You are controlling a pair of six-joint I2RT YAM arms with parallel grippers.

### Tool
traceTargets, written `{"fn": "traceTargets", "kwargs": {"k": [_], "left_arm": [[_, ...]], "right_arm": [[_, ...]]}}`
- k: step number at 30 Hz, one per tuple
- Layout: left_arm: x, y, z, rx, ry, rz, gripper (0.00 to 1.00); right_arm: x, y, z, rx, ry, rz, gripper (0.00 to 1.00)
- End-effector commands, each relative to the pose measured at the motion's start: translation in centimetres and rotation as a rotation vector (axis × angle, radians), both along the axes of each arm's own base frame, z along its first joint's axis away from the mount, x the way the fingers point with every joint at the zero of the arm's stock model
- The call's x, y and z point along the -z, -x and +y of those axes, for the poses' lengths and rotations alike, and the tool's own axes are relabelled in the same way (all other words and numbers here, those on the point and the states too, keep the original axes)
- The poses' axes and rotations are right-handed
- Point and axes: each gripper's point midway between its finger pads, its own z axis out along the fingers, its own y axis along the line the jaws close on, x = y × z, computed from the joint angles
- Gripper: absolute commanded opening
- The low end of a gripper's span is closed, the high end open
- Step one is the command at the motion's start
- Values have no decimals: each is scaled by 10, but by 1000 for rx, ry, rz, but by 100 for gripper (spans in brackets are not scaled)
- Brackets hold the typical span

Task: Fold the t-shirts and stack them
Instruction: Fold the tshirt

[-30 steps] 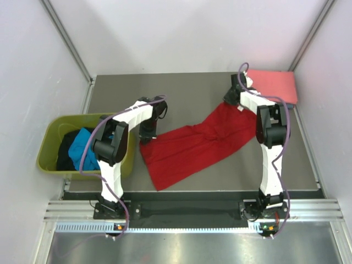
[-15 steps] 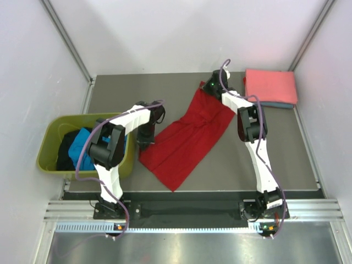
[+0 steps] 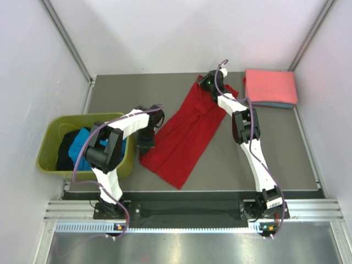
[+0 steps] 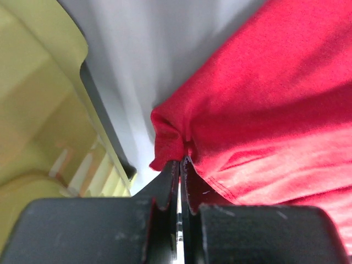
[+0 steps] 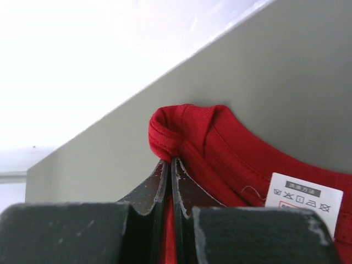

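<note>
Within the last second the red t-shirt (image 3: 187, 132), spread across the middle of the tabletop (image 3: 286, 159), has been swung to a steep diagonal. Its collar has been carried toward the upper centre by the right pincer (image 3: 211, 83), which is clamped on the collar rim. The left pincer (image 3: 146, 144), barely shifted, is shut on a bunched edge beside the tub (image 3: 77, 117). Stretching flat for the first fold is judged under way. A white care label (image 5: 304, 198) with laundry symbols is shown; its print cannot be read.
</note>
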Motion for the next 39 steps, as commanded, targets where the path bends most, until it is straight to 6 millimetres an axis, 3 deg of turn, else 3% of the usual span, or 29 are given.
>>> {"fn": "traceTargets", "kwargs": {"k": [1, 10, 13, 14, 18, 19, 20, 21, 22, 23, 24, 25, 26, 27, 28, 29, 30, 31, 32, 33, 34, 36, 37, 39], "left_arm": [[-15, 0, -6, -2, 45, -52, 0], [0, 14, -3, -13, 46, -19, 0], [-1, 12, 1, -20, 20, -23, 1], [-1, 11, 2, -22, 10, -24, 9], [-16, 2, 10, -24, -47, -62, 23], [-27, -6, 14, -22, -79, -96, 25], [-33, -11, 17, -17, -96, -114, 26], [-43, -17, 17, -13, -102, -139, 27], [-60, -28, 13, 0, -100, -184, 27], [-71, -35, 12, 14, -105, -216, 28], [-92, -48, 4, 25, -74, -277, 29], [-102, -52, -5, 49, -49, -302, 29], [-110, -57, -15, 89, -8, -325, 29], [-120, -59, -24, 112, 27, -355, 32], [-134, -61, -41, 150, 66, -387, 36], [-140, -60, -50, 179, 88, -396, 36], [-147, -59, -59, 198, 108, -416, 37], [-151, -54, -74, 236, 131, -426, 37], [-151, -49, -83, 259, 150, -420, 36], [-147, -39, -95, 294, 196, -397, 36], [-144, -28, -112, 346, 222, -386, 35], [-132, -11, -133, 420, 268, -381, 35], [-126, 6, -152, 487, 295, -367, 35], [-108, 25, -163, 526, 295, -334, 35]], "right_arm": [[-36, -19, 5, 36, -1, -155, 2], [-71, -30, -1, 75, 34, -294, 4], [-75, -30, 0, 63, 56, -324, 9], [-79, -30, 0, 60, 60, -330, 16], [-98, -24, 5, 9, 109, -348, 36], [-125, -20, 5, 5, 109, -375, 39], [-136, -17, 3, -1, 114, -381, 45], [-130, -12, 3, -14, 137, -355, 47], [-165, -4, -2, -10, 139, -377, 48], [-176, 2, -4, -16, 146, -373, 50], [-165, 9, -8, -25, 166, -331, 51], [-193, 20, -12, -27, 169, -337, 52], [-199, 26, -18, -26, 177, -328, 55], [-184, 35, -21, -41, 209, -288, 58], [-209, 47, -28, -35, 216, -301, 61], [-194, 57, -35, -37, 239, -251, 66], [-194, 65, -40, -37, 258, -227, 68], [-219, 79, -47, -25, 259, -238, 69], [-193, 94, -55, -25, 287, -146, 69], [-194, 102, -64, -1, 295, -128, 69], [-211, 117, -70, 9, 295, -126, 69], [-187, 140, -85, 26, 315, -26, 69], [-198, 150, -95, 45, 308, -26, 68], [-178, 166, -108, 63, 314, 53, 66]]}}
